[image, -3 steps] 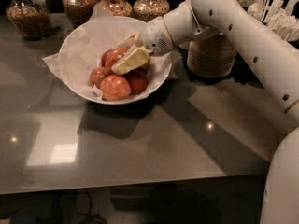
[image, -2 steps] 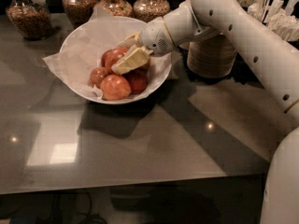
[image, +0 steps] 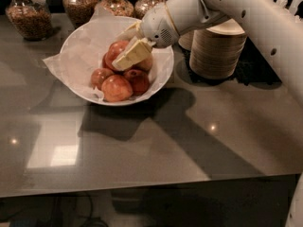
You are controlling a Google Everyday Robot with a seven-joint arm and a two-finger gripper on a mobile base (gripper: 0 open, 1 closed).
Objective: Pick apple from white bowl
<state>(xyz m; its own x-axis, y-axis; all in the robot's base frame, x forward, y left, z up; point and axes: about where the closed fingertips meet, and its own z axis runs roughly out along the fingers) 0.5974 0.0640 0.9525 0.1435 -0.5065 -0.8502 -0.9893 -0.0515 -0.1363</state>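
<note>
The white bowl (image: 80, 51), wide and lined with crumpled white paper, stands on the grey table at the back left. Several red-yellow apples lie in it; the nearest apple (image: 116, 88) is at the front, with others (image: 138, 81) (image: 100, 75) beside it. My gripper (image: 130, 55) reaches down into the bowl from the right, right on the back apples (image: 113, 51), partly hiding them. The white arm stretches from the upper right.
A stack of tan disposable bowls (image: 218, 51) stands just right of the white bowl, under my arm. Several glass jars of nuts or grain (image: 28, 13) (image: 79, 4) line the back edge. The table's front edge (image: 142, 188) runs across the bottom.
</note>
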